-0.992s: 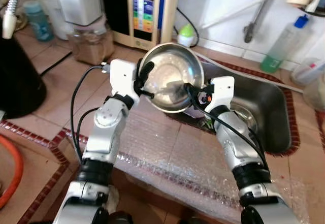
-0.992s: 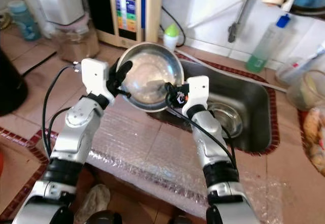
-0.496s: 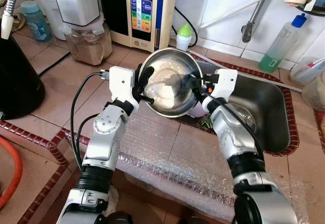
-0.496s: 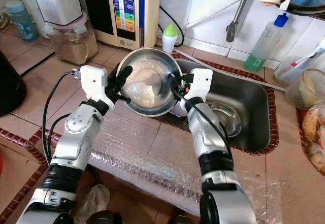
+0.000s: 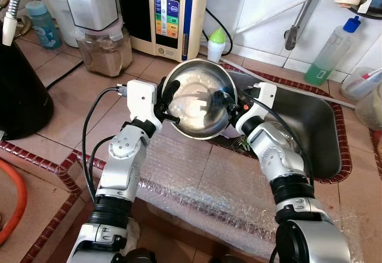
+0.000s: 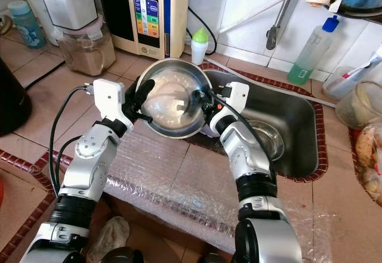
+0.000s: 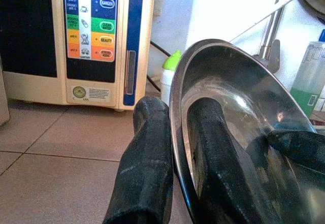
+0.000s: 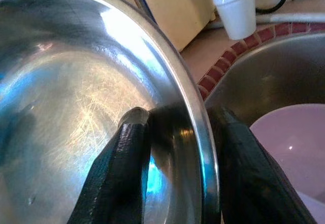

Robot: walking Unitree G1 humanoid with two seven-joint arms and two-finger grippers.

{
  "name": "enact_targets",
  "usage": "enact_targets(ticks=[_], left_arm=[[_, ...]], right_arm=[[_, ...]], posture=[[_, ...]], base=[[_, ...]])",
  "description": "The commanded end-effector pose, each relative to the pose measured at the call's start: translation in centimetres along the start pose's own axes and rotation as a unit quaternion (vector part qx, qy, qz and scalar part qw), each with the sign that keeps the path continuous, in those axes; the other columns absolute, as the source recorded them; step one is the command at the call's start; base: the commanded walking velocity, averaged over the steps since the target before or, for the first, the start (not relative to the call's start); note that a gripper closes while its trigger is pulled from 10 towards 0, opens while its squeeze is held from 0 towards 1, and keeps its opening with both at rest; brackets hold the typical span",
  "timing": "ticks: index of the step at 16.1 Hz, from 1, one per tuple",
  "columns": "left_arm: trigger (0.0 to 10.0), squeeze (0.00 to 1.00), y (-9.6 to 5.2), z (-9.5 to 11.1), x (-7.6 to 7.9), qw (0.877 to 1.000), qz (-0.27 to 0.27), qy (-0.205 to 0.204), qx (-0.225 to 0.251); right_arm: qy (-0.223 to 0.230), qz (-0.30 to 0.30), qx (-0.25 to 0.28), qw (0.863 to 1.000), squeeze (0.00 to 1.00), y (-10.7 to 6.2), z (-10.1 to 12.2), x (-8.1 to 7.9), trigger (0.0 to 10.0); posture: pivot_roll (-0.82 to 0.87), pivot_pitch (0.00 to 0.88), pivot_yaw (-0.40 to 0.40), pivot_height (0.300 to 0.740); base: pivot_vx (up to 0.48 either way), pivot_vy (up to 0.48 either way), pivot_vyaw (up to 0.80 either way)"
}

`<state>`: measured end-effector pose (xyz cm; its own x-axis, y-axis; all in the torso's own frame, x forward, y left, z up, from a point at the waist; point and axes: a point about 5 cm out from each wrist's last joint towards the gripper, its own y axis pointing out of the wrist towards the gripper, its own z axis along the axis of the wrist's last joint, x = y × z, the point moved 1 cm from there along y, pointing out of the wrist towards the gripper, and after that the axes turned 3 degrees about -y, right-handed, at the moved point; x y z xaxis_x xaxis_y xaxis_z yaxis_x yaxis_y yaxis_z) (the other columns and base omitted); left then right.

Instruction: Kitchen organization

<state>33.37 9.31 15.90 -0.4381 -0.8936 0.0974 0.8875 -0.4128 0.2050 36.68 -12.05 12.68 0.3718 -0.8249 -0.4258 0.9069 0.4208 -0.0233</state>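
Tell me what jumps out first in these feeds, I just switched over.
The steel bowl, tilted and held up above the counter's edge beside the sink, with the left gripper pinching its rim and the right gripper's fingers open around the rim on the opposite side. Behind it stands a cream water ionizer with coloured buttons, and a green-liquid bottle at the wall.

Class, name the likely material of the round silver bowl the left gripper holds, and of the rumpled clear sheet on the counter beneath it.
The round silver bowl looks like stainless steel: mirror-bright, with fine scratches and reflections inside. The left gripper pinches its rim; the right gripper's fingers are open around it. The rumpled clear sheet seems to be plastic bubble wrap: transparent and dimpled, with tiles showing through.
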Motion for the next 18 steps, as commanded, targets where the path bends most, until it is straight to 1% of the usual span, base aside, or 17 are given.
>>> enact_targets(ticks=[1, 2, 4, 5, 6, 11, 12, 13, 14, 15, 16, 17, 18], left_arm=[[0.0, 0.0, 0.8, 1.9, 1.2, 0.998, -0.035, -0.002, 0.053], [0.0, 0.0, 0.8, 1.9, 1.2, 0.998, -0.035, -0.002, 0.052], [0.0, 0.0, 0.9, 2.0, 1.1, 0.998, -0.032, -0.004, 0.057], [0.0, 0.0, 0.9, 2.0, 1.1, 0.998, -0.033, -0.004, 0.057], [0.0, 0.0, 1.0, 2.0, 1.2, 0.998, -0.035, -0.004, 0.056], [0.0, 0.0, 0.9, 1.7, 1.3, 0.998, -0.039, -0.004, 0.047], [0.0, 0.34, 1.0, 1.5, 1.2, 0.998, -0.037, -0.004, 0.041], [10.0, 1.0, 1.1, 1.3, 1.4, 0.998, -0.047, -0.013, 0.032], [10.0, 1.0, 1.1, 1.2, 1.6, 0.998, -0.06, -0.002, 0.027], [10.0, 1.0, 1.2, 1.1, 1.6, 0.998, -0.061, 0.013, 0.018], [10.0, 1.0, 1.2, 1.0, 1.6, 0.998, -0.061, 0.015, 0.017], [10.0, 1.0, 1.1, 0.5, 1.5, 0.998, -0.06, 0.019, 0.004], [10.0, 1.0, 1.1, 0.2, 1.4, 0.998, -0.061, 0.025, -0.006]], right_arm=[[0.014, 0.001, -0.039, 0.999, 0.0, -0.4, -1.2, 0.6, 0.0], [0.011, 0.004, -0.041, 0.999, 0.0, -0.5, -1.1, 0.7, 0.0], [0.01, 0.027, -0.07, 0.997, 0.0, -0.7, -1.5, 0.6, 0.0], [0.004, 0.043, -0.092, 0.995, 0.0, -0.9, -2.0, 0.5, 0.0], [0.005, 0.048, -0.1, 0.994, 0.0, -1.0, -2.3, 0.4, 0.0], [0.013, 0.047, -0.112, 0.993, 0.0, -1.3, -2.8, 0.5, 0.0], [0.014, 0.042, -0.106, 0.993, 0.0, -1.2, -2.5, 0.6, 0.0], [0.008, 0.035, -0.1, 0.994, 0.0, -1.1, -2.3, 0.8, 0.0], [0.005, 0.023, -0.089, 0.996, 0.0, -1.1, -1.9, 1.1, 0.0], [-0.007, -0.015, -0.065, 0.998, 0.0, -0.9, -1.0, 1.7, 0.0], [-0.007, -0.023, -0.06, 0.998, 0.0, -0.8, -0.8, 1.9, 0.0], [-0.004, -0.045, -0.047, 0.998, 0.0, -0.7, -0.4, 2.3, 0.0], [-0.006, -0.052, -0.044, 0.998, 0.0, -0.7, -0.4, 2.4, 0.0]], posture=[[-0.01, 0.0, -0.036, 0.74], [-0.01, 0.0, -0.036, 0.74], [-0.01, 0.0, -0.032, 0.74], [-0.01, 0.0, -0.034, 0.74], [-0.01, 0.0, -0.034, 0.74], [-0.02, 0.0, -0.025, 0.74], [-0.02, 0.0, -0.025, 0.74], [-0.02, 0.0, -0.025, 0.74], [-0.02, 0.0, -0.026, 0.74], [-0.02, 0.0, -0.027, 0.74], [-0.02, 0.0, -0.027, 0.74], [-0.02, 0.0, -0.029, 0.74], [-0.02, 0.0, -0.03, 0.74]], base=[[0.0, 0.0, 0.0], [0.0, 0.0, 0.0], [0.0, 0.0, 0.0], [0.0, 0.0, 0.0], [0.0, 0.0, 0.0], [0.0, 0.0, 0.0], [0.0, 0.0, 0.0], [0.0, 0.0, 0.0], [0.0, 0.0, 0.0], [0.0, 0.0, 0.0], [0.0, 0.0, 0.0], [0.0, 0.0, 0.0], [0.0, 0.0, 0.0]])
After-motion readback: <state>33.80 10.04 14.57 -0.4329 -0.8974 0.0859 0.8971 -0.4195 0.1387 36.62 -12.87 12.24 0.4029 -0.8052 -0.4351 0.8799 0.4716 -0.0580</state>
